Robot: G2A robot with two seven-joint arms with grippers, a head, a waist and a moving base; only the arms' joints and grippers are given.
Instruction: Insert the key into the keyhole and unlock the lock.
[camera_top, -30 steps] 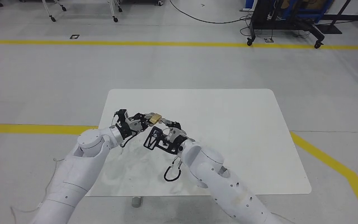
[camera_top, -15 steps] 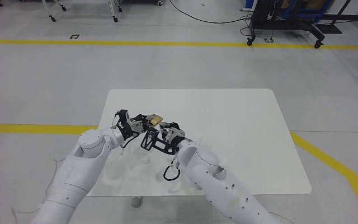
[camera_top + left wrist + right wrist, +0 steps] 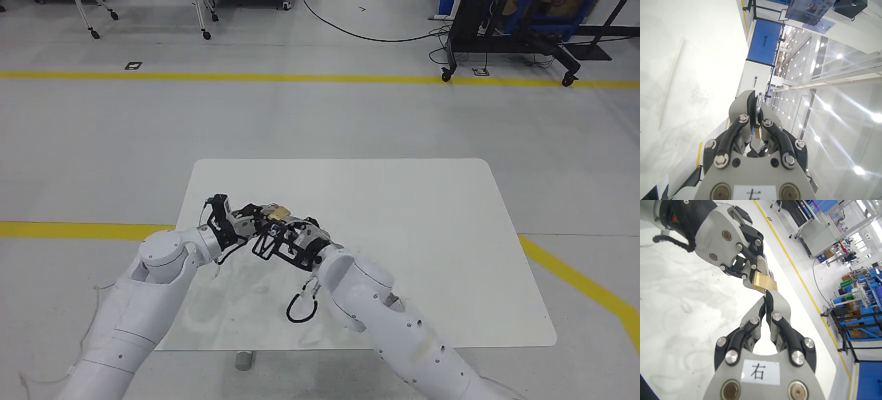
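Your right gripper (image 3: 767,297) is pinched shut on the key (image 3: 764,291), its tip at the keyhole end of the brass lock (image 3: 764,283), which your left gripper (image 3: 757,106) clamps by the shackle (image 3: 759,100) above the table (image 3: 420,220). Push straight along the keyhole, then twist gently.

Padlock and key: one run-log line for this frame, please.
left gripper: shut on padlock shackle | right gripper: shut on key | key tip: touching padlock base | insertion depth: cannot tell
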